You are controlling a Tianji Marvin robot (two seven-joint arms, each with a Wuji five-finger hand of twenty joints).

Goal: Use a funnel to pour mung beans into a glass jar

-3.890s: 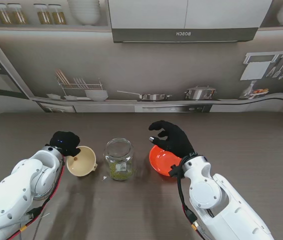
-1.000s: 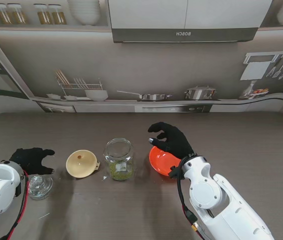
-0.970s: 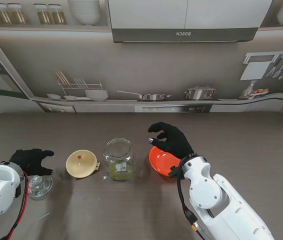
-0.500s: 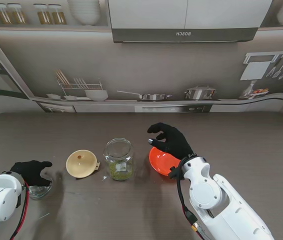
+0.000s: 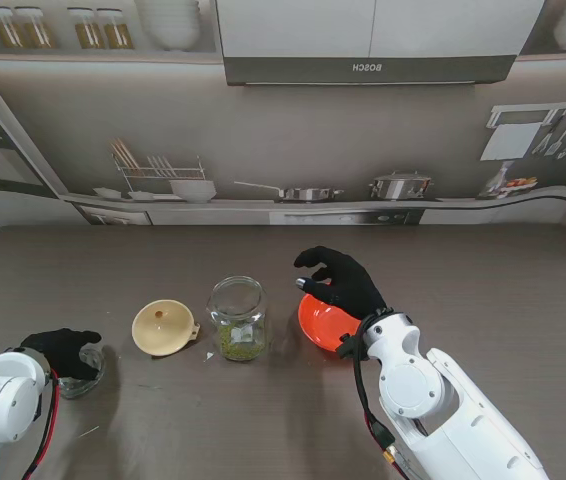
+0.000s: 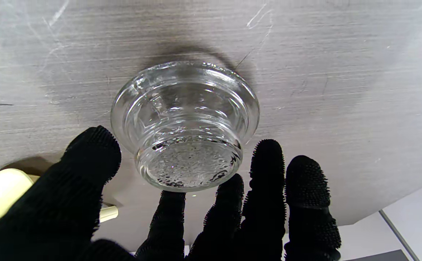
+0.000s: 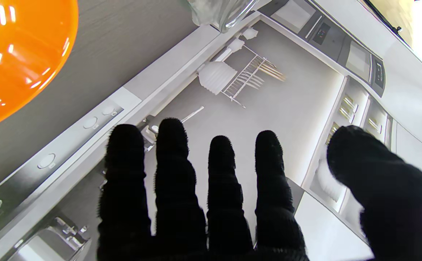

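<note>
The glass jar (image 5: 238,318) stands open at the table's middle with mung beans in its bottom. To its left the cream funnel (image 5: 163,327) lies mouth up on the table. The orange bowl (image 5: 325,324) sits to the jar's right, and my right hand (image 5: 338,280) hovers open over its far rim, fingers spread (image 7: 196,195). My left hand (image 5: 60,350) is at the near left, open over the jar's glass lid (image 5: 83,372). In the left wrist view the thumb and fingers (image 6: 265,170) flank the lid (image 6: 185,127) without clasping it.
The funnel's edge (image 6: 0,188) shows beside my left thumb. A small white scrap (image 5: 209,355) lies just left of the jar. The orange bowl (image 7: 15,54) and the jar's rim appear in the right wrist view.
My left hand let go of the funnel, swung left and drew nearer to me, coming down over the glass lid. The right hand has barely shifted.
</note>
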